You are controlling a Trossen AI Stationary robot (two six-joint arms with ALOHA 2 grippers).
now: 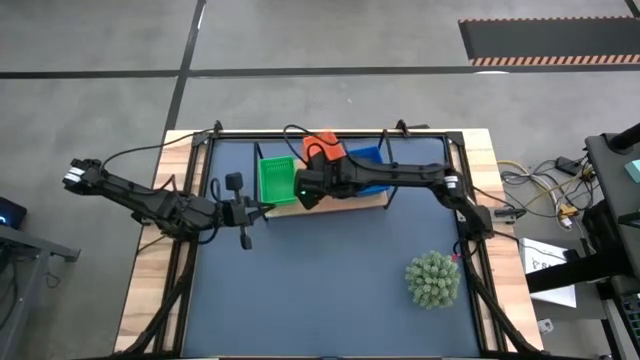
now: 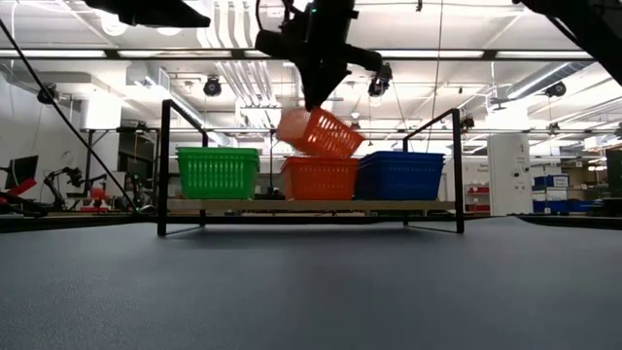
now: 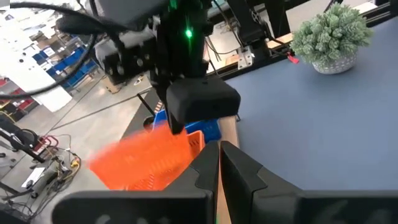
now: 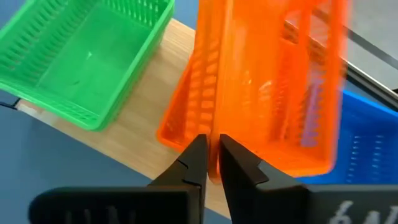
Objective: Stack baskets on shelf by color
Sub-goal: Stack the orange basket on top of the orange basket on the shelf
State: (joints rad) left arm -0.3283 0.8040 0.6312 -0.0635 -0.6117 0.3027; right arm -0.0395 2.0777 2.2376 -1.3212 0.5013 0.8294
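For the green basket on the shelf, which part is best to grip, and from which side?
Probably a rim wall, from above. The green basket sits upright and open-topped on the shelf, with a thin perforated wall a two-finger pinch can straddle. Its side away from the orange baskets is clearest, since the right gripper holds a tilted orange basket beside it.

The shelf (image 2: 311, 206) is pale wood in a thin black frame. On it stand a bright green basket (image 2: 218, 172), an orange-red one (image 2: 319, 179) and a deep blue one (image 2: 400, 175), all with slotted, perforated sides. The tilted basket (image 2: 321, 133) above is orange-red too. The mat (image 1: 330, 290) is dark blue; the plant ball (image 1: 432, 279) is spiky pale green.
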